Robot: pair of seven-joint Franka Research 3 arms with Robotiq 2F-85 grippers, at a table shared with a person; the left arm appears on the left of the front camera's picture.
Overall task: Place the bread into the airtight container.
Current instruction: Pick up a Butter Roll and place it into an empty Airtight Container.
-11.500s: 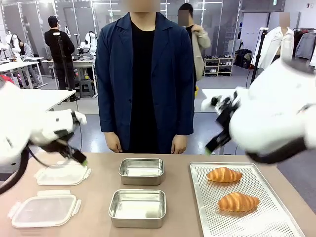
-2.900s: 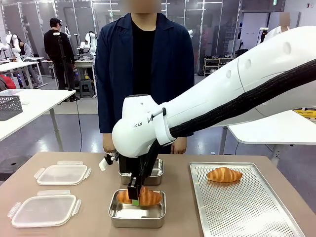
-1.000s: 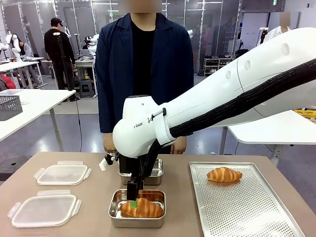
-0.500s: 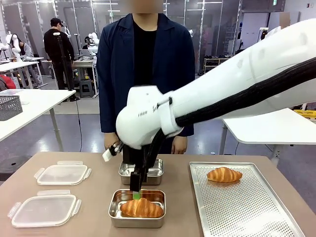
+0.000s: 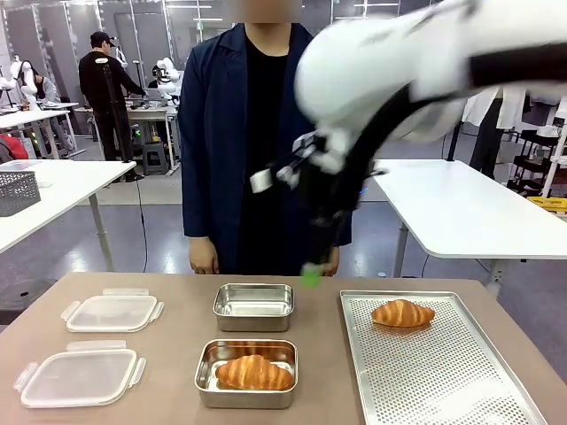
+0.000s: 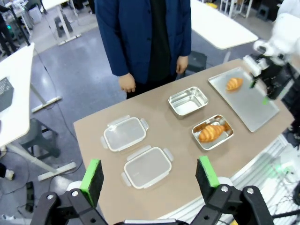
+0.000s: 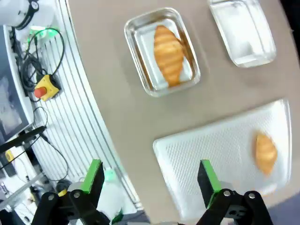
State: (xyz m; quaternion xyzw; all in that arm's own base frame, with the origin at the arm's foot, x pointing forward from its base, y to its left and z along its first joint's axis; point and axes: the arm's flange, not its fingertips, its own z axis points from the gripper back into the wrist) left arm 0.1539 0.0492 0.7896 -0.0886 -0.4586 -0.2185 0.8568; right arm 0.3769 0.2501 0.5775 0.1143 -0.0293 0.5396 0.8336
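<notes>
Golden-brown and ridged, one croissant (image 5: 254,373) lies flat in the near steel tin (image 5: 246,399), lengthwise, with nothing gripping it. Just behind it the far tin (image 5: 254,305) is bare inside. To the right a second croissant (image 5: 403,312) sits at the far end of the perforated tray (image 5: 425,372), well apart from both tins. Two clear plastic lids (image 5: 112,312) rest at the left end of the table (image 5: 177,354).

By the look of it, one pastry is home and the next job is fetching the other. To do that well, the gripper should come down square over the middle of the croissant on the tray, with its fingers across the narrow width rather than the pointed ends. It should close only enough to carry it without crushing the crust, lift clear of the tray's rim, and lower well into the bare tin before letting go.

The right gripper (image 7: 149,180) hangs in the air above the gap between the far tin and the tray, its fingers spread wide and empty. Its arm sweeps in from the upper right and bends down at the wrist, so its camera looks straight down on tins and tray. The left gripper (image 6: 149,173) is held high and back from the table, likewise spread and empty. A person stands at the far edge, arms down.
</notes>
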